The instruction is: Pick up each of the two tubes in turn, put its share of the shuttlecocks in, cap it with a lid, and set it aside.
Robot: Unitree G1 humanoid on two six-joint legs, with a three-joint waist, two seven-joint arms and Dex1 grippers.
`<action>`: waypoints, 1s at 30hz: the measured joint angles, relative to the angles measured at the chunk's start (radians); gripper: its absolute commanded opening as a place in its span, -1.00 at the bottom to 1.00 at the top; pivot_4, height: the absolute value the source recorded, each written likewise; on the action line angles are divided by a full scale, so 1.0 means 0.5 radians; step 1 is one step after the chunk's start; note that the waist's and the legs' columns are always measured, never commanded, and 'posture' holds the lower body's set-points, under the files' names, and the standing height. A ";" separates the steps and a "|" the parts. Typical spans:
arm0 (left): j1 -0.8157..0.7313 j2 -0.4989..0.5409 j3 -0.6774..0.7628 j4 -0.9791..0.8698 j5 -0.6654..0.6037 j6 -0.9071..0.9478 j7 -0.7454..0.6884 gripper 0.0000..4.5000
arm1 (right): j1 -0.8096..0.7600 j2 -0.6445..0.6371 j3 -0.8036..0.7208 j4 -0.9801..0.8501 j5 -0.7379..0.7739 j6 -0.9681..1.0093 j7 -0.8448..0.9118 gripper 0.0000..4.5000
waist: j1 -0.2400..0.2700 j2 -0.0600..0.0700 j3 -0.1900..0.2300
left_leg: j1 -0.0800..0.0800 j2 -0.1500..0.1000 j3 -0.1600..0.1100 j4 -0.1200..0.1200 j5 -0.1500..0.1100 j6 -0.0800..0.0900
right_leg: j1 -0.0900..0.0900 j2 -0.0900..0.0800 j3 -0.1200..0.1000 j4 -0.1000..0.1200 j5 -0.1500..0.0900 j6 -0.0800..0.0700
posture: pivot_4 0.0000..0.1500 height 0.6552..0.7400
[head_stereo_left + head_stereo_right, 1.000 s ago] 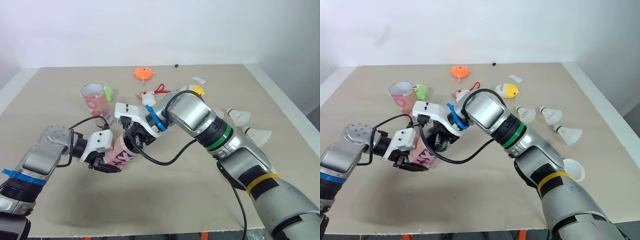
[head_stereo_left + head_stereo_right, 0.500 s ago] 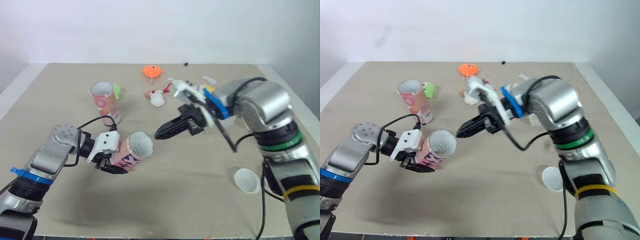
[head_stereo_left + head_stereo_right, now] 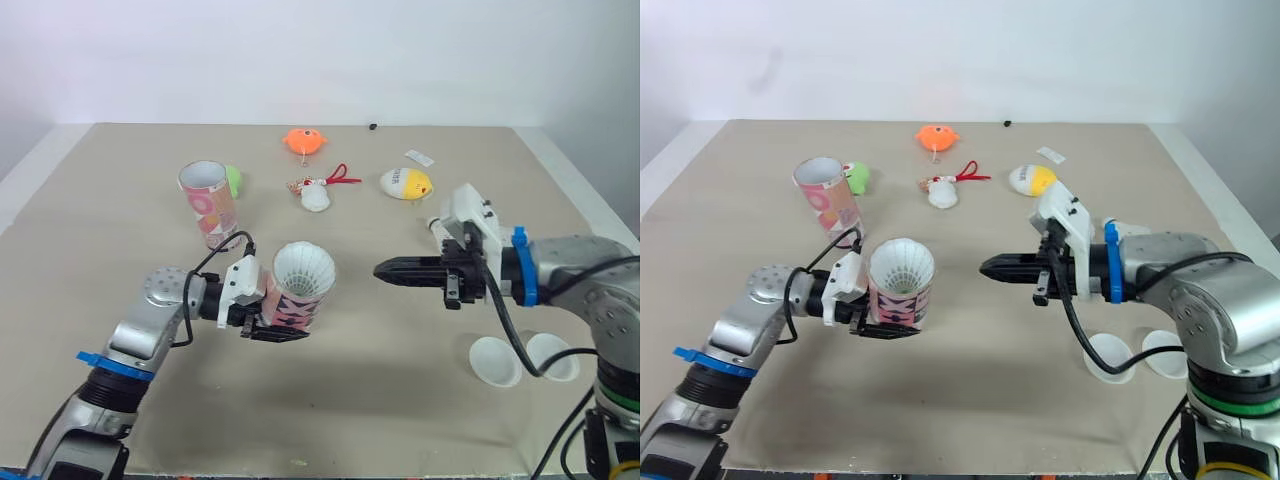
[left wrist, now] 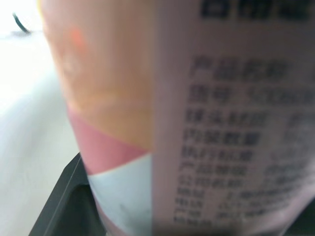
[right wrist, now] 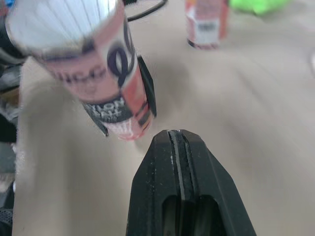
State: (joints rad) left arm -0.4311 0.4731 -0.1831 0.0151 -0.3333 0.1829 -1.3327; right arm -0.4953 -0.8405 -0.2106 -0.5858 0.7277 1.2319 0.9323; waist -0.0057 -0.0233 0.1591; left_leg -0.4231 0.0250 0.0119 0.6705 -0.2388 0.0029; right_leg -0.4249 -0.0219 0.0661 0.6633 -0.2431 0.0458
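tube [image 3: 300, 292] upright, shuttlecock [image 3: 304, 266] in its mouth, left of counter [image 3: 380, 420] middle | left claw [image 3: 270, 326] clamped on its lower part | right claw [image 3: 384, 270] pressed together, empty, pointing at tube, apart | second tube [image 3: 208, 203] toward far-left corner

Bright, even light from above falls on the beige table [image 3: 400, 400], leaving only soft, faint shadows beneath the held tube [image 3: 296, 304], while the white wall [image 3: 300, 50] is brightly lit and one corner of the left wrist view washes out.
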 measured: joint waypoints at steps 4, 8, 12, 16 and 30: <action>-0.016 -0.130 -0.037 0.167 0.016 -0.108 0.036 0.33 | 0.296 -0.114 -0.194 -0.045 0.031 0.010 -0.049 -0.97 | 0.005 0.000 0.000 | 0.001 0.000 -0.002 0.000 0.000 0.000 | 0.002 0.002 -0.001 0.000 -0.001 0.001 | 1.00 1.00; -0.038 -0.282 -0.100 0.420 0.061 -0.273 0.037 0.33 | 0.605 -0.326 -0.314 -0.086 -0.010 -0.010 -0.061 -0.97 | 0.008 0.000 0.000 | 0.002 -0.003 0.001 0.001 0.000 0.000 | 0.002 0.000 0.003 0.000 0.000 0.003 | 1.00 1.00; -0.060 -0.376 -0.115 0.574 0.080 -0.423 0.026 0.33 | 0.831 -0.552 -0.362 -0.076 -0.153 -0.158 -0.026 -0.46 | 0.006 -0.001 0.000 | 0.003 -0.003 0.001 0.002 0.000 0.001 | 0.003 0.000 0.003 -0.001 0.000 0.007 | 1.00 1.00; 0.025 -0.473 -0.111 0.625 0.101 -0.602 0.077 0.33 | 1.034 -0.752 -0.415 0.046 -0.249 -0.345 0.168 0.34 | 0.007 0.001 0.000 | 0.008 -0.004 0.003 0.002 0.001 0.002 | 0.007 -0.001 0.005 -0.001 0.000 0.011 | 1.00 1.00; 0.146 -0.484 -0.150 0.530 0.131 -0.682 0.135 0.33 | 1.150 -0.977 -0.270 0.505 -0.556 -0.917 0.601 0.99 | 0.016 0.001 -0.001 | 0.032 0.000 0.008 -0.004 0.001 0.001 | 0.033 0.001 0.007 -0.023 0.002 0.009 | 1.00 1.00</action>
State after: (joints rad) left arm -0.3581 0.2311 -0.2581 0.2800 -0.2681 -0.1582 -1.2651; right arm 0.0796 -1.3292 -0.3457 -0.3336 0.4497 0.7735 1.2326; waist 0.0025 -0.0228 0.1584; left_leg -0.4073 0.0252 0.0161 0.6688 -0.2385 0.0036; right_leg -0.4082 -0.0215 0.0694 0.6517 -0.2422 0.0500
